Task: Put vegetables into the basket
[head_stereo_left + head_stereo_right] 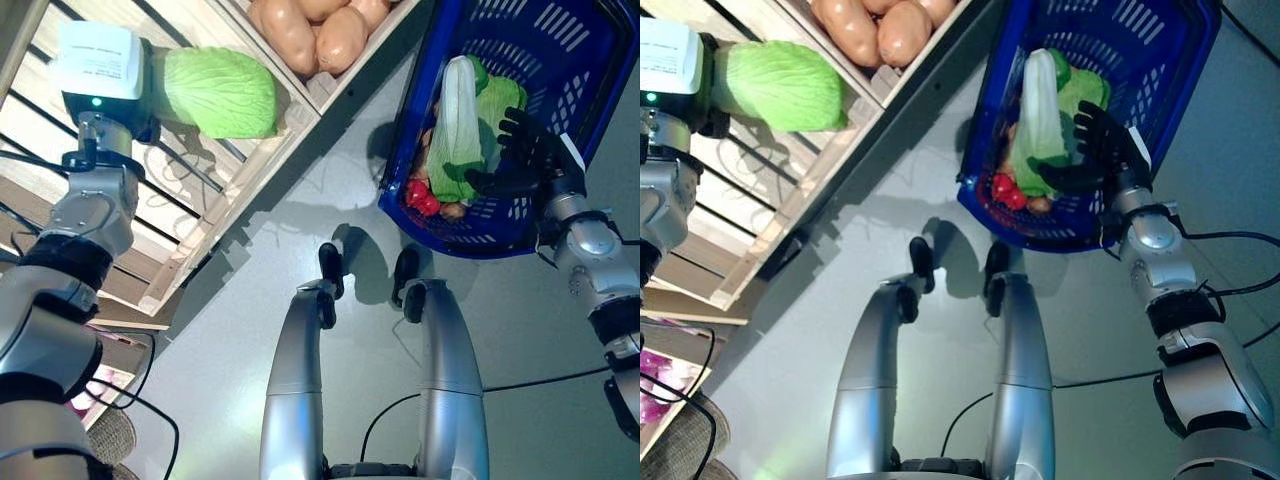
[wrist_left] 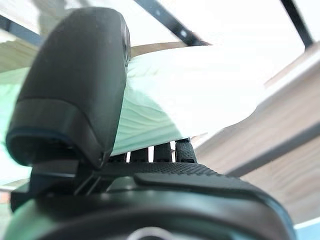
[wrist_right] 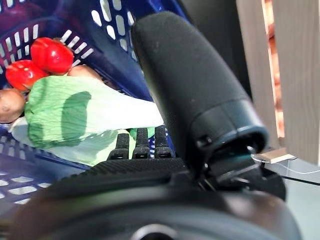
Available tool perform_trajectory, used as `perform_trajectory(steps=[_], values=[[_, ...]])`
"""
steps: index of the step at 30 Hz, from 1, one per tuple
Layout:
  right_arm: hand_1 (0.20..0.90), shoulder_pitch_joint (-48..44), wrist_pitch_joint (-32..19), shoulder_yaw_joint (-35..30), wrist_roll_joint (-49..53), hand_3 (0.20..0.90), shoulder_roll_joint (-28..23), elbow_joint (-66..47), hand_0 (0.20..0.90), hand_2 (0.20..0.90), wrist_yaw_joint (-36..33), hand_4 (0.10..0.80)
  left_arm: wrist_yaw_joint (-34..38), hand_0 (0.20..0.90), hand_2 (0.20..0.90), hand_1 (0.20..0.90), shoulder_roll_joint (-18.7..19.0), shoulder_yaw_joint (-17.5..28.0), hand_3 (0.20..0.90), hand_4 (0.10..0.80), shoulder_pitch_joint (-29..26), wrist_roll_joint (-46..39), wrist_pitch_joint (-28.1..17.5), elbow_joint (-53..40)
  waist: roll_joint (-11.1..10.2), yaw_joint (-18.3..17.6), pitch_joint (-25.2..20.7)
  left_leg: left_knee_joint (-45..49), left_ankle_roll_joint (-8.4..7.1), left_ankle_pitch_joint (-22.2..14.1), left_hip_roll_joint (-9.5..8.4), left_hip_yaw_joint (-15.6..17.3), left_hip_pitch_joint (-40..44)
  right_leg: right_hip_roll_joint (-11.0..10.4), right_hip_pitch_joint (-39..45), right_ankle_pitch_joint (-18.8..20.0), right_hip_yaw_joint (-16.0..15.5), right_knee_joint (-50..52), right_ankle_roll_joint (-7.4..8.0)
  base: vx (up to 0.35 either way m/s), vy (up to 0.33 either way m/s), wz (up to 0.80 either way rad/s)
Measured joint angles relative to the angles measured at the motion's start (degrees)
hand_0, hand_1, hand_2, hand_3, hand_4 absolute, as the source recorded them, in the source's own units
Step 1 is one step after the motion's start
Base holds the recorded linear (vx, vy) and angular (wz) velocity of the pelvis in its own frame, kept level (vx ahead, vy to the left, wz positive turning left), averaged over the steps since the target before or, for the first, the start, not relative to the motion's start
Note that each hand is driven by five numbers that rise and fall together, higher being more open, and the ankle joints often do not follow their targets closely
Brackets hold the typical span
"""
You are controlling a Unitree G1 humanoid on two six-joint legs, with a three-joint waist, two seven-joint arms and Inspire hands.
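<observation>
Cabbage, pale green and oblong, lies on the slatted wooden shelf at our left, and our left hand is up against it: in the left wrist view the thumb rests on the leafy surface while the fingertips peek out under the head, so the hand looks curled round the cabbage, though from the head views the hand itself is hidden behind the white-capped wrist. In the next compartment of the same wooden stand, beyond a low divider, we see a pile of potatoes. To our right stands the blue basket, a perforated plastic one on the grey floor, tilted in the head views. Inside it lies a long leafy vegetable with a white stalk, and beside that, near the basket's closer wall, two red tomatoes and a brown potato. Our right hand hangs over the basket's interior, just beside the leafy vegetable, with fingers spread and thumb standing apart; it grips nothing that we can see. The two hands are well apart, one at the shelf and the other at the basket.
</observation>
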Motion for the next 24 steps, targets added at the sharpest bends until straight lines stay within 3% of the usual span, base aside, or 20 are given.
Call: perform_trajectory(steps=[8,17,20,24], values=[[0.900,9.5,-0.2,-2.5,-0.1,0.900,1.4,-6.1,0.900,0.900,0.6,0.800,-0.6,0.300,0.300,0.300,-0.2,4.9,0.300,0.400,11.5,-7.6,-11.8,-3.0,-0.8,0.2,0.0,-7.0,0.00,1.6,-0.54,-0.2,12.6,0.3,12.5,1.0,-0.5,-5.8,0.75,-0.013,-0.103,0.01],[0.900,18.7,-0.3,-11.2,-0.6,0.900,8.2,-13.7,0.900,0.900,0.7,0.800,-9.8,0.300,0.300,0.300,-2.3,22.9,0.300,0.400,25.8,-24.3,-19.2,-5.2,-3.2,-0.1,-0.2,-17.0,-0.48,2.7,-0.99,-1.3,31.5,0.4,31.5,1.4,-3.2,-15.0,1.19,0.048,-0.111,0.02],[0.900,23.3,-1.0,-15.4,-0.8,0.900,13.1,-18.1,0.900,0.900,0.6,0.800,-12.2,0.300,0.300,0.300,-6.8,31.7,0.300,0.400,35.4,-31.9,-21.4,-6.5,-3.7,0.2,-0.3,-20.6,-0.57,2.9,-1.11,-1.4,39.1,0.5,38.8,1.1,-3.7,-18.2,1.66,0.124,-0.067,0.01],[0.900,30.5,-3.2,-18.2,-2.3,0.900,19.2,-24.2,0.900,0.900,0.7,0.800,-14.2,0.300,0.300,0.300,-14.7,38.8,0.300,0.400,46.4,-37.9,-23.3,-11.6,-4.8,1.1,-1.1,-24.6,-0.60,2.9,-1.86,-1.4,46.6,0.5,46.3,0.5,-4.3,-21.4,2.27,0.116,-0.073,0.04]])
